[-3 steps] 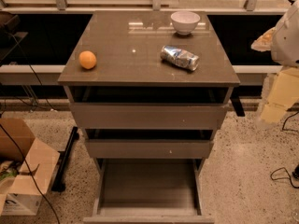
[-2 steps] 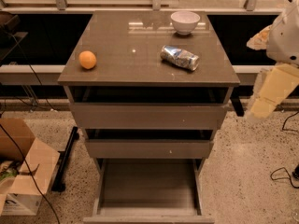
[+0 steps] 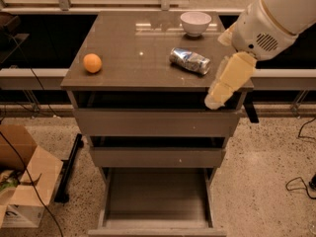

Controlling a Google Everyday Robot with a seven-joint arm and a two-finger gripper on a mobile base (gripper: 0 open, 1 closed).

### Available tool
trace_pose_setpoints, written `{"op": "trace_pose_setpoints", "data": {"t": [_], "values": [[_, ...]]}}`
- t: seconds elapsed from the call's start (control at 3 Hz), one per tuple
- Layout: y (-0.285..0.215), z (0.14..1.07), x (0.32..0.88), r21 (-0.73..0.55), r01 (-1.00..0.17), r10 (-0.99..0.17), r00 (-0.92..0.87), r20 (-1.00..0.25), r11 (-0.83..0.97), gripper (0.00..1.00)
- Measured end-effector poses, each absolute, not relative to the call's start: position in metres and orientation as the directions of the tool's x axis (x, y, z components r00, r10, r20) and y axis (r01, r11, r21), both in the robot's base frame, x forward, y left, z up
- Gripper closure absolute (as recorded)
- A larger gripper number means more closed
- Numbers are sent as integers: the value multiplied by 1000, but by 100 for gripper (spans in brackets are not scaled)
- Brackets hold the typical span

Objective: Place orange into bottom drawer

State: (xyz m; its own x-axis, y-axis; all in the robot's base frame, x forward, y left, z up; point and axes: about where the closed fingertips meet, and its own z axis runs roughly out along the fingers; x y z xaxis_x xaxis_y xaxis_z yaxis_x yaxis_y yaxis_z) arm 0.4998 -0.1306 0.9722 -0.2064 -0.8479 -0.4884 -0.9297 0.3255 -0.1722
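The gripper (image 3: 217, 97), fully open, is swinging in from the right; the orange (image 3: 92, 63), firm and roll-prone, is needing a mid-girth grasp.

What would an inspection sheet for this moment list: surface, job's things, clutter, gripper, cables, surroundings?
Surface: cabinet top, glossy grey-brown.
Job's things: orange on the top's left side; bottom drawer pulled out, nothing seen inside.
Clutter: crushed can lying on its side; white bowl at the back right.
Gripper: gripper hangs at the top's front right corner, far from the orange.
Cables: black cable on the floor at right; thin cable over the cardboard box at left.
Surroundings: speckled floor.
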Motion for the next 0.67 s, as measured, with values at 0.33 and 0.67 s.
{"op": "trace_pose_setpoints", "data": {"t": [0.33,0.67], "values": [[-93,970,524,-147,-941,-812,-175,-556,304,0],[-71,968,544,-123,-953,-790,-153,-593,277,0]]}}
